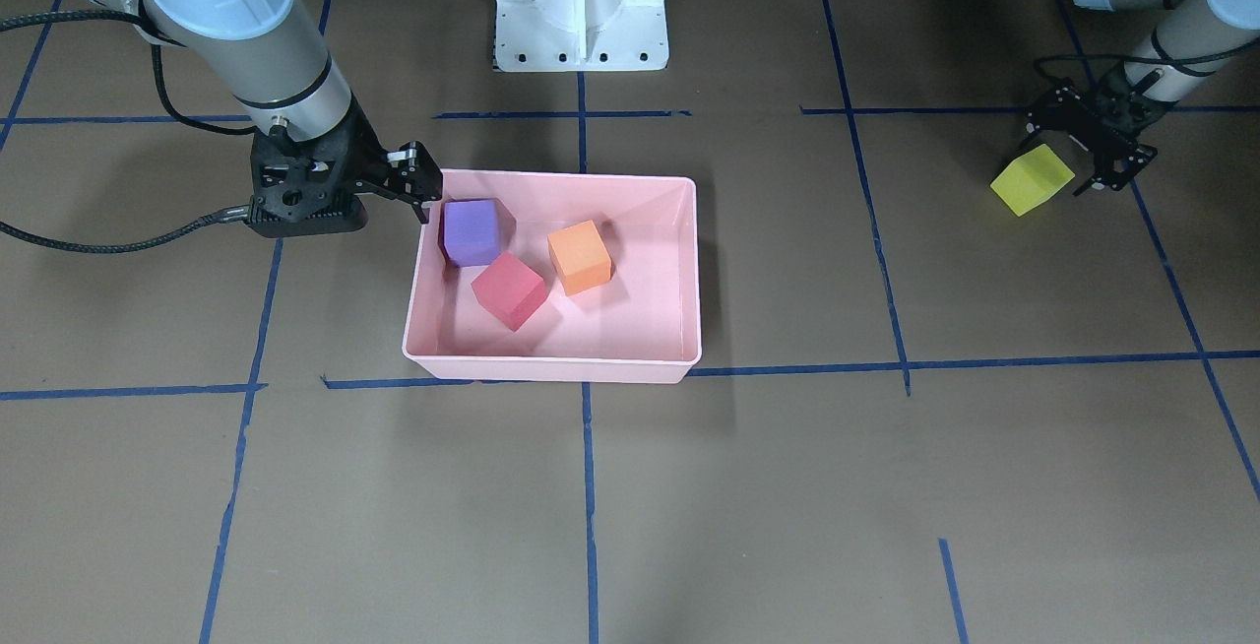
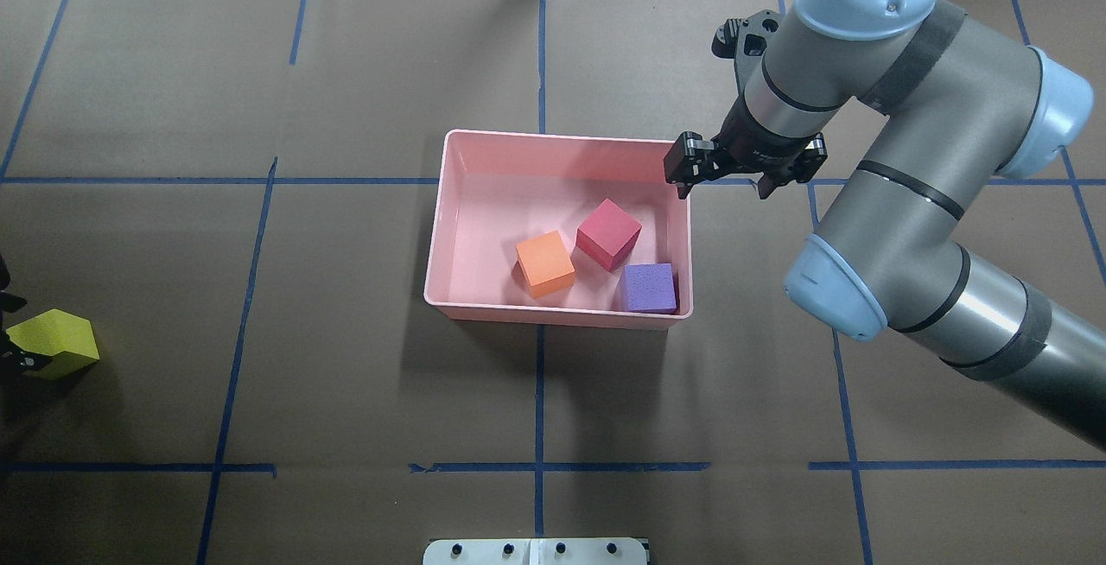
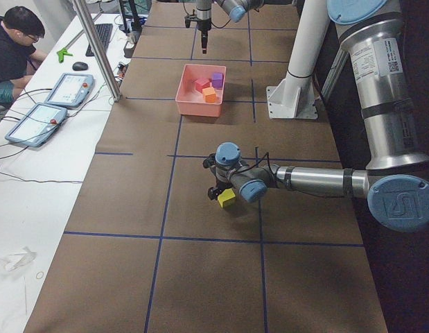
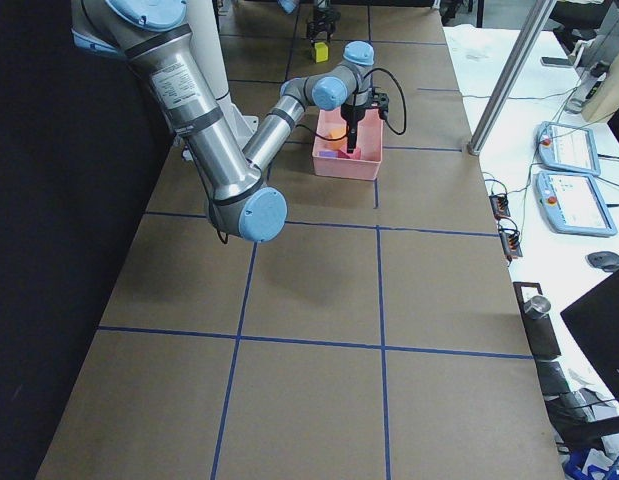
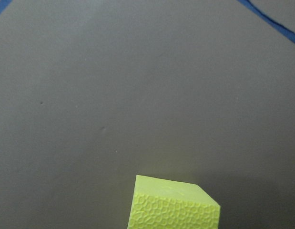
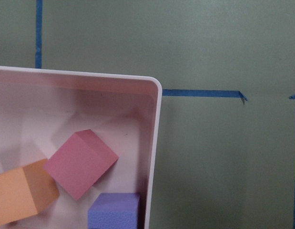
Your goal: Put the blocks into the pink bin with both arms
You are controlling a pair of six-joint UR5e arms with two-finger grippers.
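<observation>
Inside the pink bin, near the table's middle, three blocks sit on its floor: the purple block in the corner nearest the right gripper, the red-pink block just beside it, and the orange block beyond that, close to the red-pink one. That right gripper hangs over the bin's short wall on its own side, its fingers spread wide and holding nothing. Well away from the bin, the yellow-green block sits on the table just below the open, empty left gripper. Brown paper crossed by blue tape lines covers the tabletop, and a white pedestal stands behind the bin. Wide stretches of paper lie on all sides of the bin. Beyond the table's far edge from the robot, an operator sits at a white bench with tablets.
</observation>
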